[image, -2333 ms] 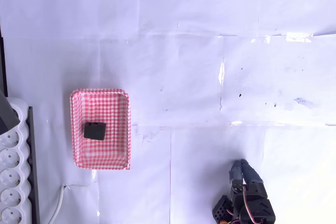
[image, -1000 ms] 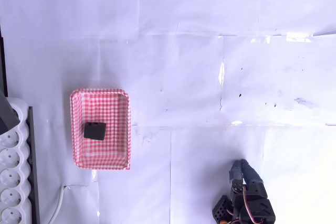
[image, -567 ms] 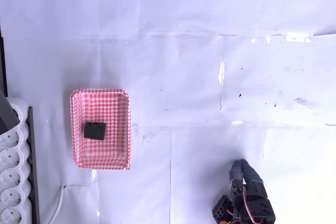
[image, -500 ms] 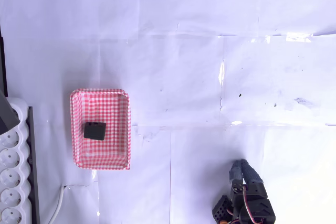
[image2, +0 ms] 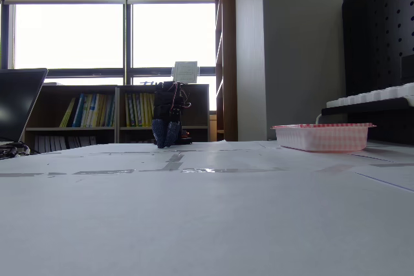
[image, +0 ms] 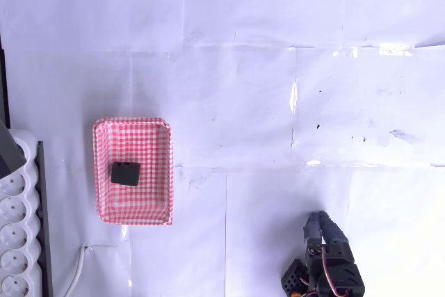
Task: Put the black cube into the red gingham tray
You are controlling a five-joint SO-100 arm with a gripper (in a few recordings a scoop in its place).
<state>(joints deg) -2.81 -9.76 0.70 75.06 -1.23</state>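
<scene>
Sitting in red gingham tray (image: 133, 127) already, black cube (image: 126, 172) = task looks done; gripper (image: 320, 227) well apart, fingers together, holding nothing

My overhead view looks straight down on the white paper-covered counter (image: 243, 102). My fixed view sits at counter level, facing the far windows. Both share the red-and-white checked rectangular tray (image: 167, 172) (image2: 321, 137) and the dark claw (image: 318, 229) (image2: 166, 135).

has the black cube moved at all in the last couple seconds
No. In the overhead view the black cube sits at the same spot inside the red gingham tray, which has not shifted either.
</scene>
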